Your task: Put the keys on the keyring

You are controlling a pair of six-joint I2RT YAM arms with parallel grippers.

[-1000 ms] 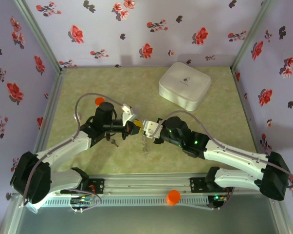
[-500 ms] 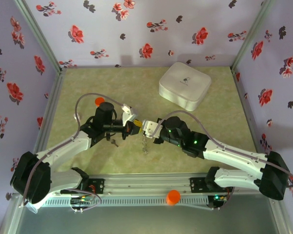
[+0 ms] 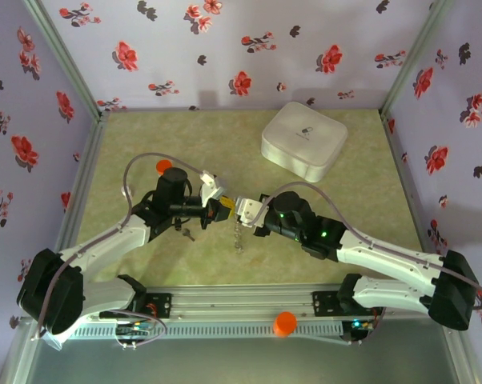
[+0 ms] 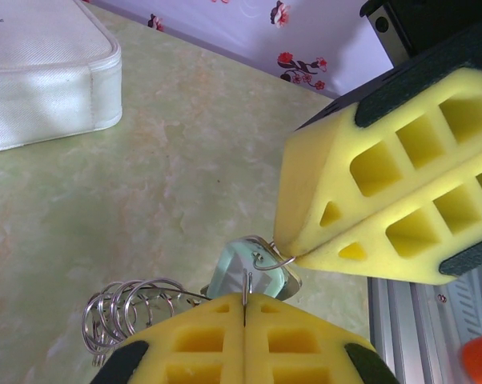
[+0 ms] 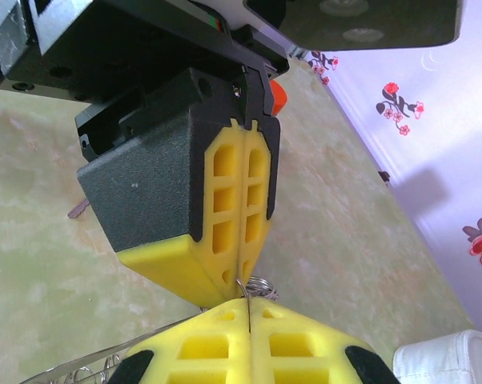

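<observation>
Over green table (image 3: 145,144), left fingers (image 4: 201,340) and right fingers (image 4: 385,184) both pinch one keyring (image 3: 239,236).

The whole table (image 3: 145,144) is taken in from above and behind the arm bases, looking down toward the far wall. From close on the left gripper (image 3: 227,206), the scene is viewed rightward and far, toward the white box (image 4: 41,72); from the right gripper (image 3: 238,208), leftward. The meeting gripper tips at mid-table are shared by all views.
</observation>
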